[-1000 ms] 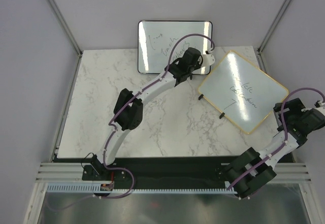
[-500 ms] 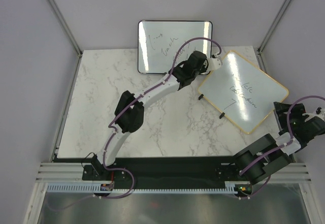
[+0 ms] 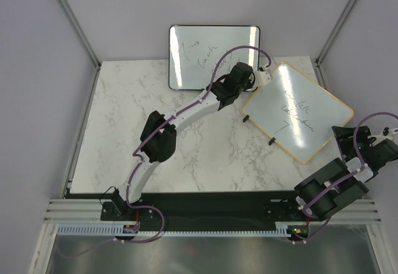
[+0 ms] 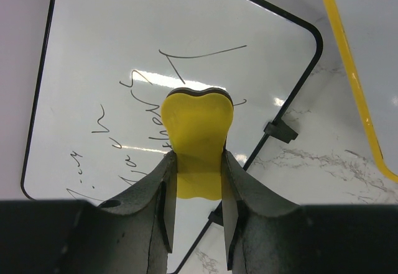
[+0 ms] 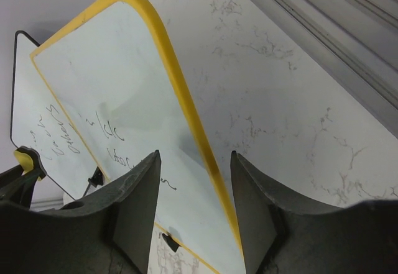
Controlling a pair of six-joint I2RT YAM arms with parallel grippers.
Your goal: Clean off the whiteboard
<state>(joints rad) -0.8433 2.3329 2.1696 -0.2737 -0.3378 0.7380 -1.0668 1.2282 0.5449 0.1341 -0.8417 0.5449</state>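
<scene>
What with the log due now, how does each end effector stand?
Left end effector: closed on the eraser.
Right end effector: open, holding nothing.

A: How does the left arm (image 3: 186, 109) sit?
B: Stretched far forward, leaning right; the left tool (image 4: 198, 162) is clamped on a yellow eraser (image 4: 198, 125).
A: And the right arm (image 3: 336, 187)?
B: Folded close to its base, the right tool (image 5: 194, 162) pointing left, fingers spread apart.
</scene>
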